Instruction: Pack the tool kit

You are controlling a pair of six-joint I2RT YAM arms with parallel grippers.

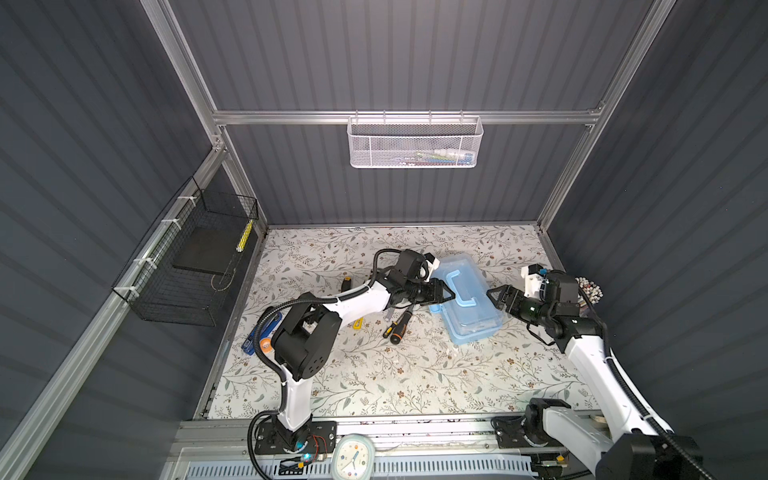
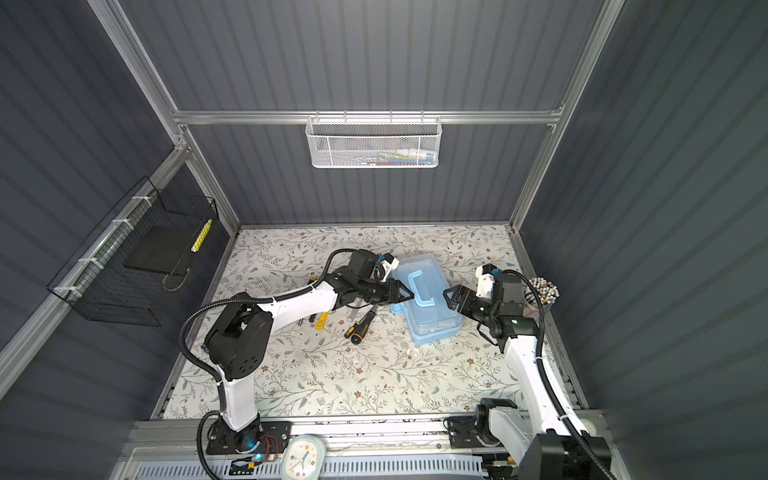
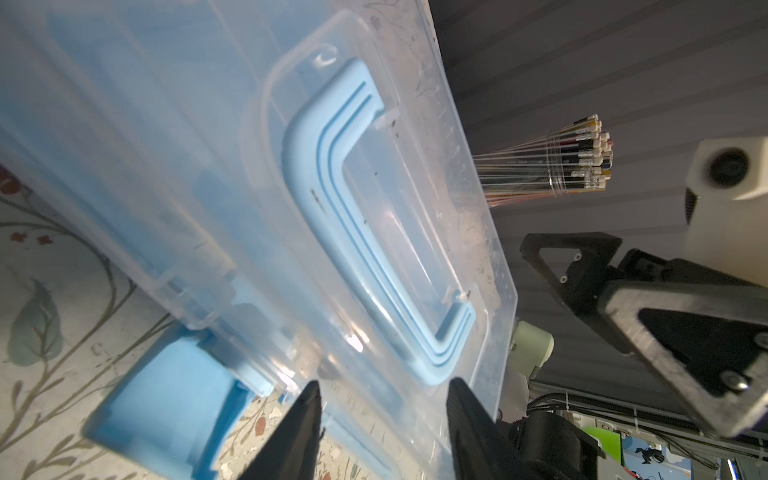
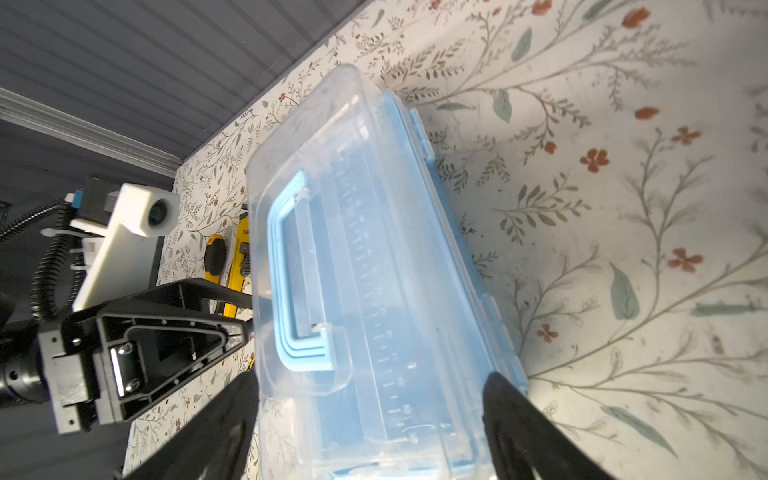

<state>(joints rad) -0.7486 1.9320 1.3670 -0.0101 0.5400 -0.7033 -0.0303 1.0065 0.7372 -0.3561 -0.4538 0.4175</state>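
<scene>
i think i am opening the case [image 1: 473, 328]. left gripper [image 1: 451, 298] and right gripper [image 1: 492, 299] sit open by it. next i must lift the lid [image 4: 374, 249], then put in the screwdriver [image 1: 401, 326].

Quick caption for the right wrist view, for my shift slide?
Open right gripper faces the closed tool kit, left gripper beside its blue handle, yellow tools behind.
</scene>
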